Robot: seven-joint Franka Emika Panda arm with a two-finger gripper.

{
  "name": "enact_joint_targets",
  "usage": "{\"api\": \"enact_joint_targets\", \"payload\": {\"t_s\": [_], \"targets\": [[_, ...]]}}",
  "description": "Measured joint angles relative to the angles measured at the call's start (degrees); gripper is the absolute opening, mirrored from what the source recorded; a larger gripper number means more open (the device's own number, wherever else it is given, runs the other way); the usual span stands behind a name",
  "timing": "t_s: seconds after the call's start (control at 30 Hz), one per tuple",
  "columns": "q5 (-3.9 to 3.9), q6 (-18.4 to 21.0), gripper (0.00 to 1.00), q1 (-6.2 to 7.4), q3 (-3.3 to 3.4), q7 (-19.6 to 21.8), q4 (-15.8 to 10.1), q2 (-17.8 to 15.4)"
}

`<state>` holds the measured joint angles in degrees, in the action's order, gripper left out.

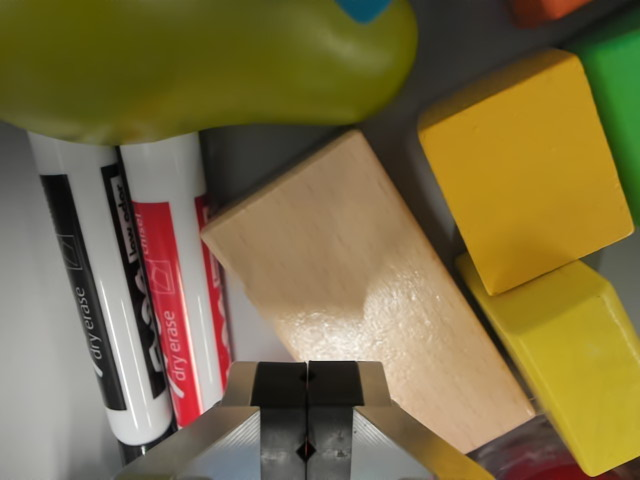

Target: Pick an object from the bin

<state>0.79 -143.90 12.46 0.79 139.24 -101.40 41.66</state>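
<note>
My gripper [306, 405] sits at the bottom centre of the wrist view, its two pads pressed together with nothing between them. Just beyond it lies a plain wooden plank block [365, 290], slanting from upper left to lower right. To the wrist view's left lie two dry erase markers, one black-labelled [85, 300] and one red-labelled [175, 300]. A large olive-green rounded object [200, 65] covers the top and overlaps the markers' ends.
An orange-yellow block [525, 165] and a yellow block [570, 365] lie to the right of the plank. A green block [620, 90] is at the right edge, an orange piece [545, 8] at the top, something red [530, 460] bottom right. Grey bin floor [25, 350] shows left.
</note>
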Motion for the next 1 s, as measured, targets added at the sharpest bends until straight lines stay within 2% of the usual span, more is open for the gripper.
{"api": "enact_joint_targets", "payload": {"t_s": [0.43, 1.0], "targets": [[0.00, 1.78, 0.00, 0.00, 0.00, 0.00, -0.63, -2.63], [0.00, 7.70, 0.00, 0.00, 0.06, 0.00, -1.51, -9.22]]}}
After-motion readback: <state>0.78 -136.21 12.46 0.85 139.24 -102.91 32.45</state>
